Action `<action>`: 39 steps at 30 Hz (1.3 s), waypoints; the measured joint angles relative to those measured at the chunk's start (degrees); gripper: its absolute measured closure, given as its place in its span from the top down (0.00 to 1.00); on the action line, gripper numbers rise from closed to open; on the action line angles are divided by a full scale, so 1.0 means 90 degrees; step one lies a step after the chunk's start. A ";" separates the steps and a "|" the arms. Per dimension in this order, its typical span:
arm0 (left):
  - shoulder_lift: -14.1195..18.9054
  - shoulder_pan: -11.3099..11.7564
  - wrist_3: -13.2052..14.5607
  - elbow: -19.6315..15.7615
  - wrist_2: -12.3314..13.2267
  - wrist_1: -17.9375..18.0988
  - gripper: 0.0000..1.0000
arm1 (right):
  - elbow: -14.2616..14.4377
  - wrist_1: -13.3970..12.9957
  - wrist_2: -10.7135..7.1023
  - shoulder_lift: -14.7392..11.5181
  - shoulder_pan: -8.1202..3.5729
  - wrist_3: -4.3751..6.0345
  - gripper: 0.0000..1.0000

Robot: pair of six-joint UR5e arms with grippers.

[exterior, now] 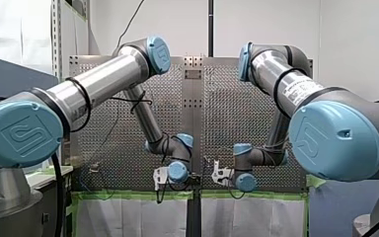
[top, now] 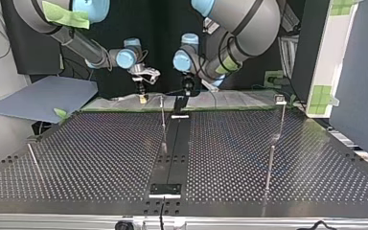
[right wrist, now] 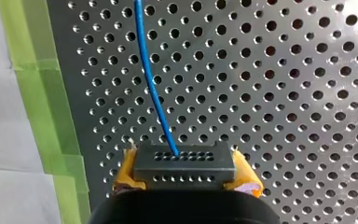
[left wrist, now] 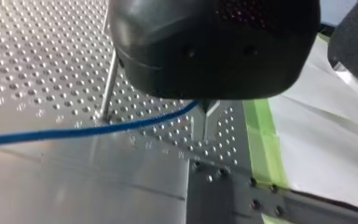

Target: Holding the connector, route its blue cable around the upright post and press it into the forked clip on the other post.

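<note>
Right gripper [right wrist: 186, 171] pinching connector [right wrist: 184, 161] between yellow pads [right wrist: 244, 176], near green tape [right wrist: 37, 93] at table edge.
Connector: dark rectangular block, rows of small holes.
Blue cable [right wrist: 151, 88]: thin, smooth, bending over perforated metal table [right wrist: 284, 93].
Left gripper [left wrist: 206, 116]: cannot tell whether closed or spread. Cable running up to it, passing beside thin metal post [left wrist: 109, 84].
Judgement: grasp done. Wrap around post not confirmable, clipping not yet done.

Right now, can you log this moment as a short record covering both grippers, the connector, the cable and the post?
right gripper: shut on connector, yellow pads at either side
blue cable: leaves connector, runs ahead over perforated table
left gripper: cable reaches it; grip cannot be told
upright post: cable passes close by its base
</note>
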 joint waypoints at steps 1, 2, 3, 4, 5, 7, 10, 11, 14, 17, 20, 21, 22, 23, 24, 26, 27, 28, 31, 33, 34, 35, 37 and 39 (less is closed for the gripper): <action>0.0000 -0.0017 0.0001 0.0007 0.0001 0.0014 0.00 | -0.0014 0.0010 0.0002 0.0000 -0.0019 0.0001 0.00; 0.0001 -0.0037 0.0003 0.0020 0.0001 0.0028 0.00 | -0.0023 0.0017 0.0002 0.0000 -0.0035 0.0002 0.00; 0.0002 -0.0051 0.0003 0.0030 0.0000 0.0035 0.00 | -0.0030 0.0022 0.0003 0.0000 -0.0052 0.0004 0.00; 0.0002 -0.0066 0.0004 0.0041 -0.0002 0.0039 0.00 | -0.0036 0.0027 0.0003 0.0000 -0.0076 0.0009 0.00; 0.0001 -0.0085 0.0004 0.0059 -0.0004 0.0043 0.00 | -0.0041 0.0029 0.0003 0.0000 -0.0095 0.0015 0.00; 0.0001 -0.0115 0.0005 0.0091 -0.0009 0.0046 0.00 | -0.0049 0.0029 -0.0001 0.0000 -0.0143 0.0033 0.00; 0.0002 -0.0166 0.0005 0.0144 -0.0016 0.0046 0.00 | -0.0055 0.0028 -0.0013 -0.0001 -0.0208 0.0045 0.00; 0.0004 -0.0186 0.0005 0.0164 -0.0019 0.0046 0.00 | -0.0058 0.0030 -0.0017 -0.0001 -0.0226 0.0047 0.00; 0.0001 -0.0237 0.0005 0.0210 -0.0023 0.0036 0.00 | -0.0062 0.0038 -0.0025 -0.0001 -0.0289 0.0050 0.00; 0.0001 -0.0274 0.0005 0.0250 -0.0028 0.0032 0.00 | -0.0064 0.0037 -0.0032 -0.0001 -0.0349 0.0052 0.00; 0.0003 -0.0302 0.0005 0.0268 -0.0031 0.0029 0.00 | -0.0066 0.0031 -0.0039 0.0000 -0.0400 0.0051 0.00; 0.0003 -0.0310 0.0005 0.0270 -0.0033 0.0030 0.00 | -0.0068 0.0030 -0.0041 -0.0001 -0.0414 0.0050 0.00; 0.0002 -0.0317 0.0005 0.0271 -0.0033 0.0029 0.00 | -0.0075 0.0032 -0.0045 0.0000 -0.0431 0.0048 0.00; 0.0001 -0.0326 0.0005 0.0276 -0.0033 0.0029 0.00 | -0.0081 0.0034 -0.0049 -0.0001 -0.0443 0.0046 0.00; 0.0001 -0.0332 0.0005 0.0280 -0.0032 0.0029 0.00 | -0.0087 0.0037 -0.0053 -0.0001 -0.0454 0.0045 0.00; 0.0001 -0.0346 0.0005 0.0293 -0.0031 0.0027 0.00 | -0.0097 0.0041 -0.0072 -0.0001 -0.0476 0.0044 0.00; 0.0001 -0.0351 0.0003 0.0301 -0.0031 0.0024 0.00 | -0.0099 0.0041 -0.0080 0.0000 -0.0482 0.0043 0.00; 0.0000 -0.0356 -0.0001 0.0311 -0.0030 0.0021 0.00 | -0.0102 0.0042 -0.0089 0.0000 -0.0490 0.0043 0.00; 0.0002 -0.0371 -0.0003 0.0353 -0.0029 0.0008 0.00 | -0.0109 0.0043 -0.0106 -0.0001 -0.0506 0.0038 0.00; 0.0001 -0.0385 0.0002 0.0375 -0.0038 -0.0016 0.00 | -0.0111 0.0043 -0.0115 -0.0001 -0.0513 0.0036 0.00; 0.0001 -0.0392 0.0005 0.0380 -0.0051 -0.0028 0.00 | -0.0112 0.0041 -0.0118 0.0000 -0.0518 0.0033 0.00; 0.0001 -0.0406 0.0005 0.0384 -0.0077 -0.0041 0.00 | -0.0112 0.0040 -0.0120 0.0000 -0.0521 0.0031 0.00; 0.0002 -0.0436 0.0002 0.0385 -0.0142 -0.0055 0.00 | -0.0113 0.0039 -0.0127 0.0000 -0.0524 0.0021 0.00; 0.0004 -0.0470 0.0000 0.0388 -0.0230 -0.0065 0.00 | -0.0113 0.0041 -0.0130 0.0000 -0.0525 -0.0002 0.00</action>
